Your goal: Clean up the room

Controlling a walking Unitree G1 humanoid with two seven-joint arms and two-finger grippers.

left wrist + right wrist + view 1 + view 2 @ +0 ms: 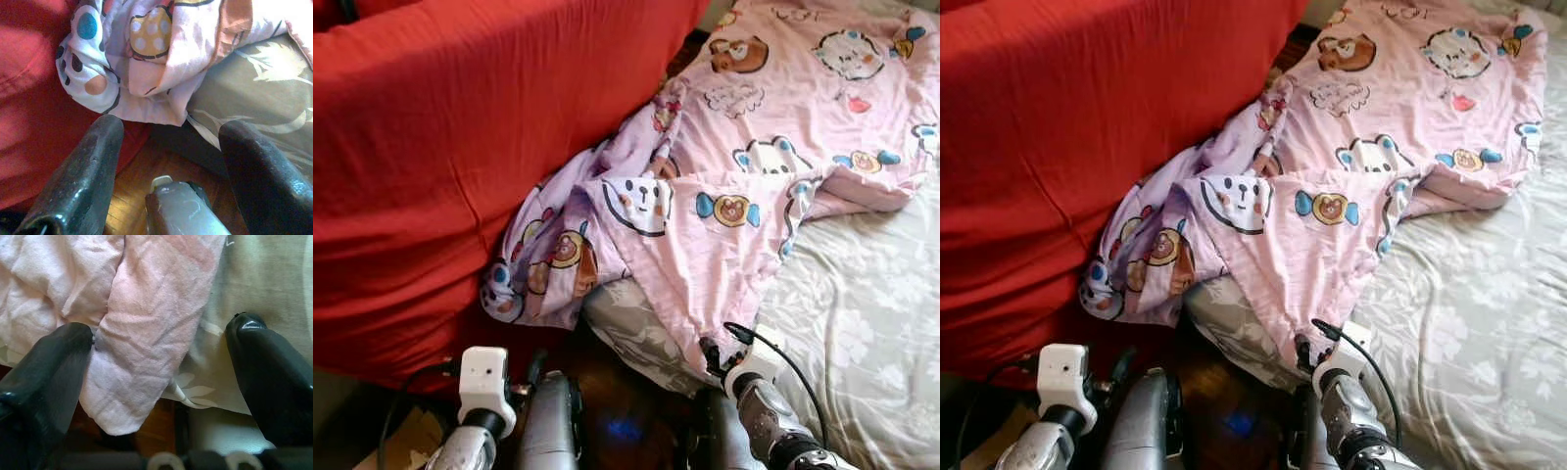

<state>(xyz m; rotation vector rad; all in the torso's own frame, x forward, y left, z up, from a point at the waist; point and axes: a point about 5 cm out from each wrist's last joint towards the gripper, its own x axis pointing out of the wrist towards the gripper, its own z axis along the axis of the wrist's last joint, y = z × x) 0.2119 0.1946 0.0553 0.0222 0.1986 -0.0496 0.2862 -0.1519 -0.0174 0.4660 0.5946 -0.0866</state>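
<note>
At bed's edge, right gripper [161,377] wide around hanging pink quilt [773,117] corner; close low on cloth, not sheet [871,323]. Left gripper [168,147] wide, idle.

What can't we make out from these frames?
- Right hand: open at the pink quilt's hanging corner; head views hide one fingertip behind the wrist.
- Left hand: open near the quilt's bunched end; head views cut its arm at the bottom edge.
- Bed sheet: partly covered by the quilt.
- Red cover: hides whatever is under it.
</note>
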